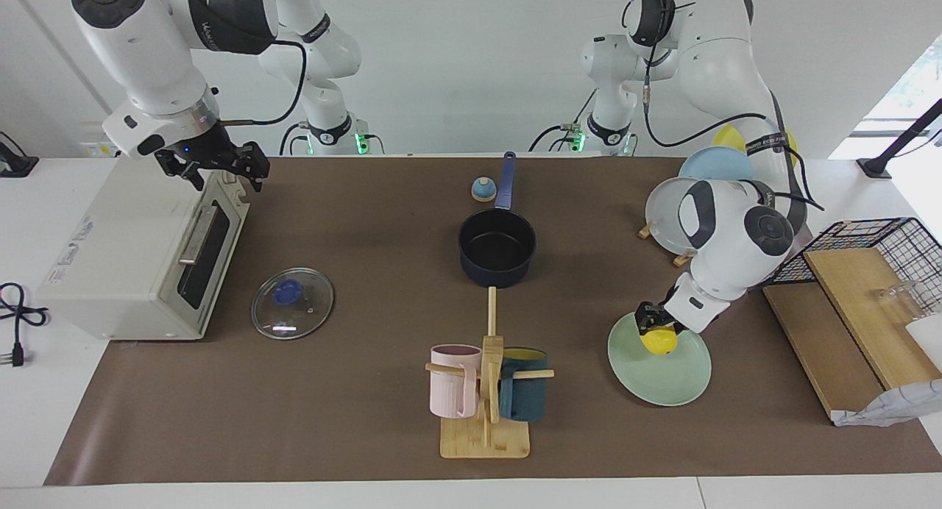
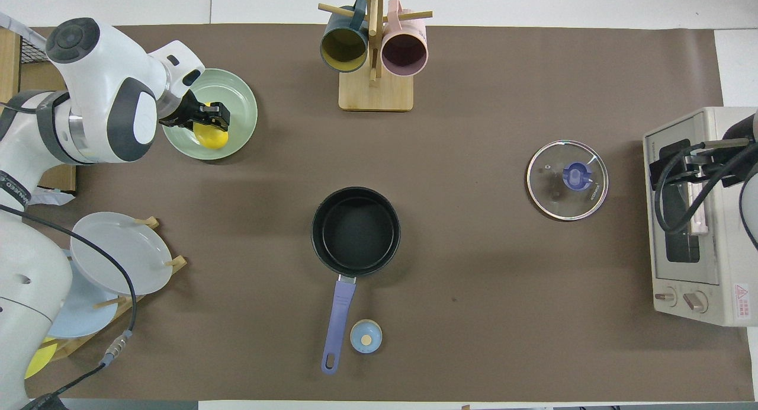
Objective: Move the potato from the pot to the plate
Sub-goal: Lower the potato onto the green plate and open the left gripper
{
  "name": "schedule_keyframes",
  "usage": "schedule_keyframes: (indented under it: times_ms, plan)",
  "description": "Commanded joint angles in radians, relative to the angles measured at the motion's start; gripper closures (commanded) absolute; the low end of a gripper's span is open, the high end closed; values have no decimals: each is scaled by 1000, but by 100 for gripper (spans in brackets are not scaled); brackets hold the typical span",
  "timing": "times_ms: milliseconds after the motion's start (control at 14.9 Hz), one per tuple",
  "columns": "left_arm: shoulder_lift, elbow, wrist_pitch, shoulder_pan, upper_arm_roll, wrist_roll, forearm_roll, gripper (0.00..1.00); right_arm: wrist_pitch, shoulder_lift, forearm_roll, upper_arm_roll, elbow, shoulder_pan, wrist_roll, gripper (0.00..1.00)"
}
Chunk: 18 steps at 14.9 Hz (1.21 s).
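The yellow potato (image 1: 659, 342) sits low on the pale mint-green plate (image 1: 662, 382) toward the left arm's end of the table. My left gripper (image 1: 653, 325) is down over the plate with its fingers closed on the potato's top. In the overhead view the potato (image 2: 213, 137) lies on the nearer part of the plate (image 2: 241, 97) under the left gripper (image 2: 207, 118). The dark navy pot (image 1: 497, 246) stands mid-table, its inside bare, its blue handle toward the robots; it also shows in the overhead view (image 2: 355, 231). My right gripper (image 1: 221, 172) waits open above the toaster oven (image 1: 140, 251).
A glass lid (image 1: 292, 303) lies beside the oven. A wooden mug rack (image 1: 486, 391) with a pink and a dark teal mug stands farther from the robots than the pot. A plate rack (image 1: 666, 226) holds grey and light blue plates. A small blue knob (image 1: 482, 190) lies by the pot handle. A wire basket (image 1: 883, 244) and boards sit past the plate.
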<state>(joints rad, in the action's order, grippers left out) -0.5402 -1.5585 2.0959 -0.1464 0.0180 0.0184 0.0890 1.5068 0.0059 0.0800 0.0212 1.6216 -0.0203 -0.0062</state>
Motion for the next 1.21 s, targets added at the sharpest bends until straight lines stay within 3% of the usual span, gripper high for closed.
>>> schedule_keyframes:
  times_ms: [0, 67, 134, 201, 402, 536, 1140]
  plan:
    - [19, -54, 44, -4, -6, -27, -22, 100, 0, -12, -17, 2, 11, -9, 5, 0]
    - [19, -54, 44, -4, -6, -31, -23, 95, 0, -12, -19, 2, 11, -7, 5, 0]
    - [20, -57, 45, -7, -6, -31, -23, 36, 0, -12, -19, 2, 11, -7, 5, 0]
    - [20, -55, 41, -10, -7, -29, -23, 0, 0, -12, -19, 2, 11, -7, 5, 0]
    - [28, -14, 21, -4, -7, -31, -45, 0, 0, -12, -19, 2, 11, -7, 5, 0]
    - [69, 43, -69, 7, -9, -28, -43, 0, 0, -12, -19, 2, 11, -7, 5, 0]
    - [451, 46, -440, 13, -75, -14, -55, 0, 3, -12, -17, 2, 11, -7, 5, 0]
